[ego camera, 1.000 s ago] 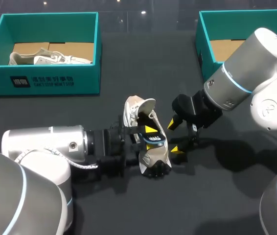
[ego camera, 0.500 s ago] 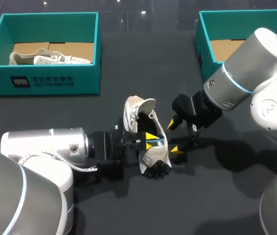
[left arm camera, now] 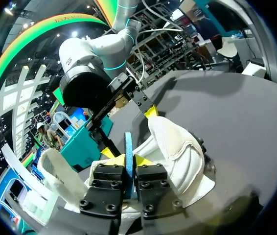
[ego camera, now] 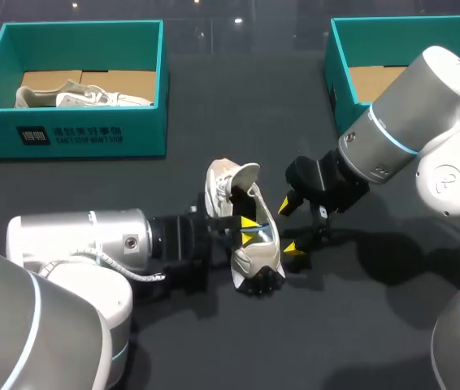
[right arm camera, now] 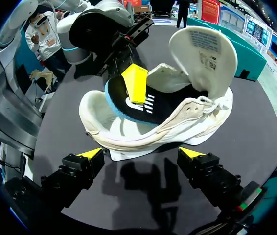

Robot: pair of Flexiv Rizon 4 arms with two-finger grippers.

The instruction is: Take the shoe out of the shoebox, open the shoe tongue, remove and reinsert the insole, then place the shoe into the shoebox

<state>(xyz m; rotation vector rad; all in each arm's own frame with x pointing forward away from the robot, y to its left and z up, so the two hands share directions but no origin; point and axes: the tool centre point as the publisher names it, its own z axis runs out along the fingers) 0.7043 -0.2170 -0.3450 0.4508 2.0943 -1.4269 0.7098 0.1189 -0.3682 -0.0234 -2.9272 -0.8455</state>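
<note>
A white sneaker [ego camera: 254, 256] stands upright mid-table, its tongue [ego camera: 232, 177] folded back. A black insole with a blue edge [right arm camera: 143, 107] sticks partly out of the shoe's opening. My left gripper [ego camera: 249, 229] is shut on the heel end of this insole; in the left wrist view the thin blue edge [left arm camera: 128, 154] is pinched between its yellow tips. To the right of the shoe, by its side, my right gripper [ego camera: 289, 227] stands open. In the right wrist view the shoe [right arm camera: 177, 127] lies just ahead of its fingertips [right arm camera: 90, 154], untouched.
A teal shoebox [ego camera: 75, 134] at the back left holds a second white shoe [ego camera: 84, 97]. Another teal shoebox [ego camera: 336, 65] stands at the back right, partly hidden behind my right arm. Bare dark tabletop lies in front of the shoe.
My left gripper's fingers have closed onto the insole's edge, and the left arm has shifted slightly to the right. The right arm and the shoe have stayed put.
</note>
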